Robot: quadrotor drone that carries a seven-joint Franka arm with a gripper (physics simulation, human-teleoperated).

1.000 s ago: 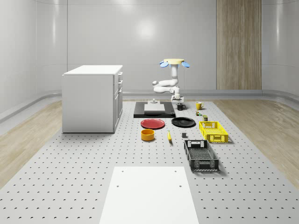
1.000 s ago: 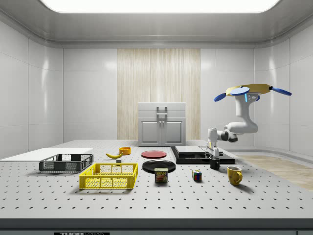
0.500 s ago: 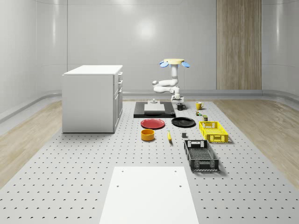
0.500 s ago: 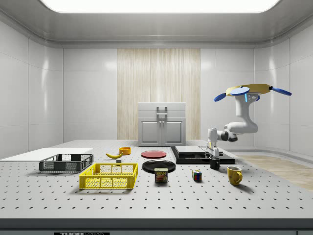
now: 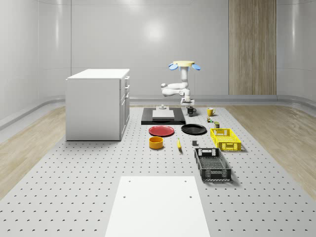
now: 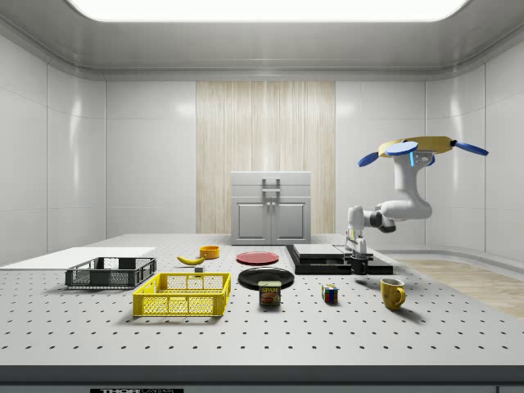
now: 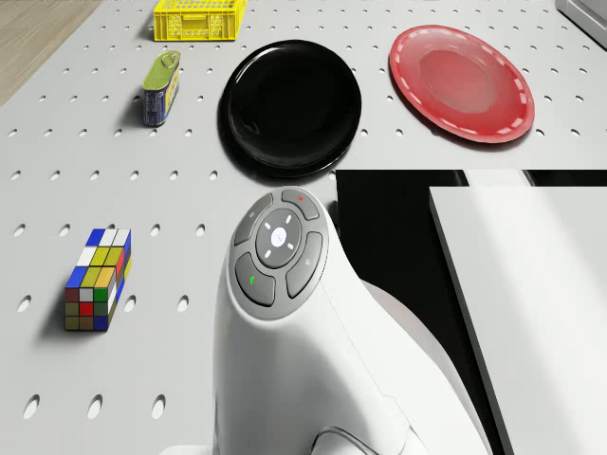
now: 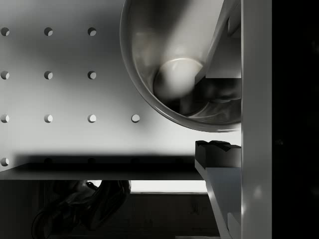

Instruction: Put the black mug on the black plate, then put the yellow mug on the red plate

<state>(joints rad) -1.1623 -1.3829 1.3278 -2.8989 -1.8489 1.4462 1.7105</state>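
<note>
On the table (image 5: 74,197): two mugs, two plates; black mug (image 6: 358,264) lifted, clamped in tool (image 6: 357,258).

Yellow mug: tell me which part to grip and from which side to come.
Probably best: grip the yellow mug by its rim wall, away from the handle, coming down from above with one finger inside. It stands upright on the table, mouth up, apart from its neighbours.

Bright overhead light, soft shadows, sharp
</note>
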